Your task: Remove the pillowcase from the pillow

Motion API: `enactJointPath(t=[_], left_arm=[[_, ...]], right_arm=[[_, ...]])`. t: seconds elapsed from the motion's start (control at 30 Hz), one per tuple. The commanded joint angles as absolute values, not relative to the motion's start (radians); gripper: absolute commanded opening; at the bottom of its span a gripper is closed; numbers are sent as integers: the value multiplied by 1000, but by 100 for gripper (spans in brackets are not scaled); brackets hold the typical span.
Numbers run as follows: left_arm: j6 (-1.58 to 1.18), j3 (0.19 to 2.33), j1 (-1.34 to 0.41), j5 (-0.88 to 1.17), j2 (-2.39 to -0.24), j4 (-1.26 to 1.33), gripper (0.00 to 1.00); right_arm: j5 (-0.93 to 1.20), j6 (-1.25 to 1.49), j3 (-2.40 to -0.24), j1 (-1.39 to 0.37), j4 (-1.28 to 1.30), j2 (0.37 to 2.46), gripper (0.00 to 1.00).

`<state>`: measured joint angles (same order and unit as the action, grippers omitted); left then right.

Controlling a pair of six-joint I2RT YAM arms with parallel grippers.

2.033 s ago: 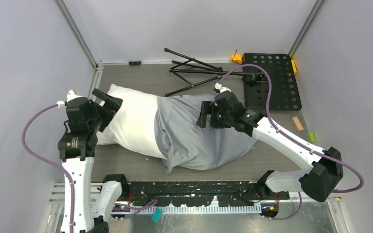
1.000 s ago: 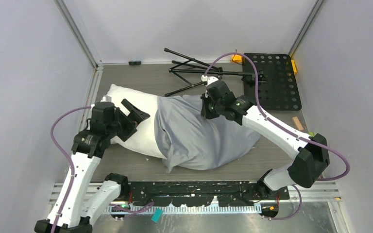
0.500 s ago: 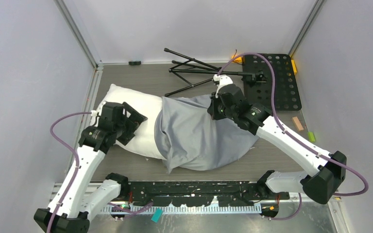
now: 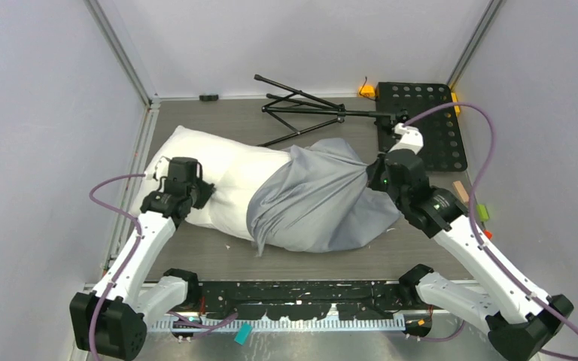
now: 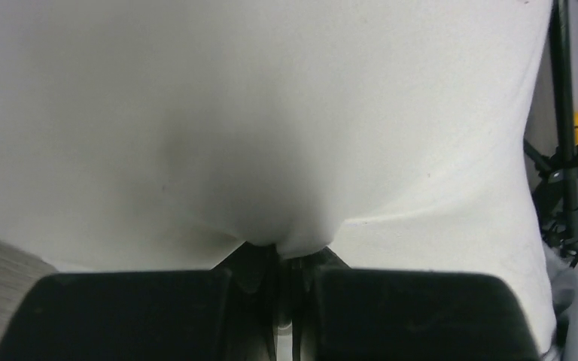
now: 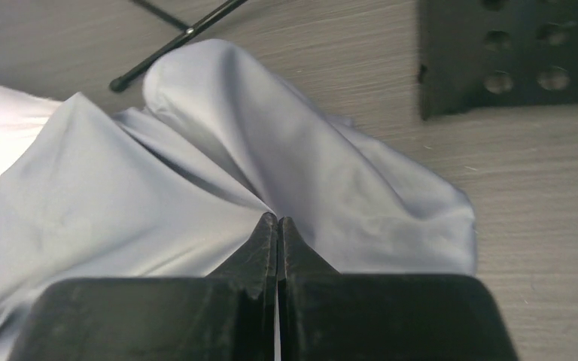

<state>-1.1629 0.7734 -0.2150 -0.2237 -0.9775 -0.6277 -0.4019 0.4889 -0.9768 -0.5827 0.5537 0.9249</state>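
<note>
Pillowcase (image 4: 323, 207) half off, bunched over right end of pillow (image 4: 218, 169) on desk (image 4: 196, 120).
Left pincer (image 5: 286, 252) clamps a pinch of bare pillow on its upper face; right pincer (image 6: 278, 226) clamps a case fold at pillow's right end. Risk: thin pinches may slip under a hard pull, or pillow drags along w/ case; fabric could snag black stand (image 4: 297, 105) behind pillow.

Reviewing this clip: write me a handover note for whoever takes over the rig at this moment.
Left gripper: shut, pinching the pillow by its upper face, on the bare white part.
Right gripper: shut on the pillowcase, fabric bunched at its right end.
Done: pillowcase partly off, pillow's left part bare.
Left: pull the two apart until the pillow is fully out.
</note>
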Motion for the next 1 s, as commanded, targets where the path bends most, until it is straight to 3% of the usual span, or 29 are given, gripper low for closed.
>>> enactJointPath(t=[0.0,0.37,0.63,0.77,0.9,0.97], left_arm=[[-1055,830,-75,-491,-983,-651,0],[-925,1252,-20,-752,-1065,-747,0],[-856,1292,-5,-801,-1084,-688,0],[-888,1312,86,-773,-1102,-739,0],[-910,1289,97,-726,-1087,-708,0],[-927,1275,98,-643,-1088,-687,0]], right_arm=[[-710,526,-974,-459,587,813,0],[-932,667,-1118,-416,613,807,0],[-1094,633,-1110,-414,511,769,0],[-1195,672,-1128,-413,550,780,0],[-1149,664,-1130,-413,541,781,0],[-950,561,-1116,-414,465,800,1]])
